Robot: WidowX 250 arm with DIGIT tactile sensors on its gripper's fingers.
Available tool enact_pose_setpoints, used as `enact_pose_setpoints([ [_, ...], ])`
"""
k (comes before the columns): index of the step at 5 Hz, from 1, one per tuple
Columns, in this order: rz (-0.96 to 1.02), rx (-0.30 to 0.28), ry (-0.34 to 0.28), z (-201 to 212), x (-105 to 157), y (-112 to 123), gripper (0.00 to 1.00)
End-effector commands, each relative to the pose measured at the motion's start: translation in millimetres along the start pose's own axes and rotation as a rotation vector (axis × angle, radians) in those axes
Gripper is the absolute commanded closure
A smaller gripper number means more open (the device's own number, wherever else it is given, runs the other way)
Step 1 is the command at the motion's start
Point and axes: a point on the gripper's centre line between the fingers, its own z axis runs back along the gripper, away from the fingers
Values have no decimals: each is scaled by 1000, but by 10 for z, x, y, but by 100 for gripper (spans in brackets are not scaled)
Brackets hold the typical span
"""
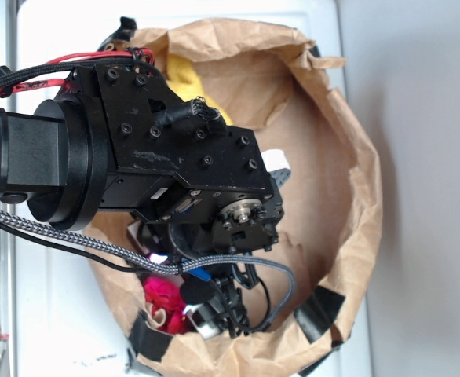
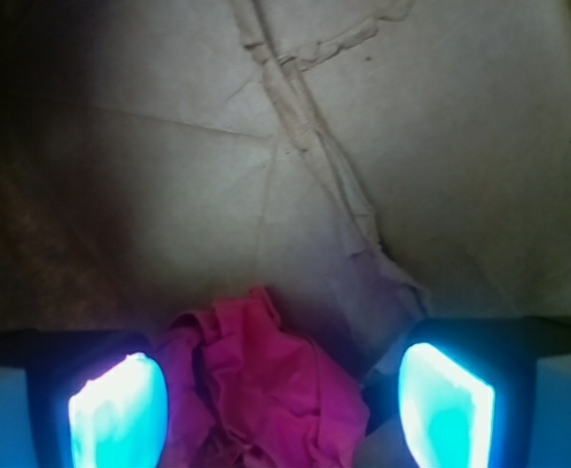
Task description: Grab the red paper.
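The red paper [image 2: 276, 385] is a crumpled pink-red wad lying on the brown floor of a paper bag. In the wrist view it sits between my two glowing fingers, close against the left pad [image 2: 120, 414], with a gap before the right pad [image 2: 446, 405]. My gripper [image 2: 281, 390] is open around it. In the exterior view the red paper [image 1: 163, 294] shows at the bag's lower left. My gripper [image 1: 214, 306] reaches down beside it, mostly hidden by the arm.
The brown paper bag [image 1: 355, 157] has its walls rolled down, with black tape patches [image 1: 318, 314] on the rim. A yellow cloth [image 1: 187, 75] lies at the far side of the bag, partly under the arm. A white object [image 1: 275, 161] peeks out beside the wrist.
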Motion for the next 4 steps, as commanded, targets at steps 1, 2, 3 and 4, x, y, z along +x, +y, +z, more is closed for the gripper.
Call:
enact_pose_setpoints([
  [1,-1,-19,-15,-277,-96,-54,0],
  [2,-5,22,2,-459,-176,-26,60],
  [3,-1,37,-3,-493,-221,1,100],
  [4,14,31,1,-433,-154,22,100],
])
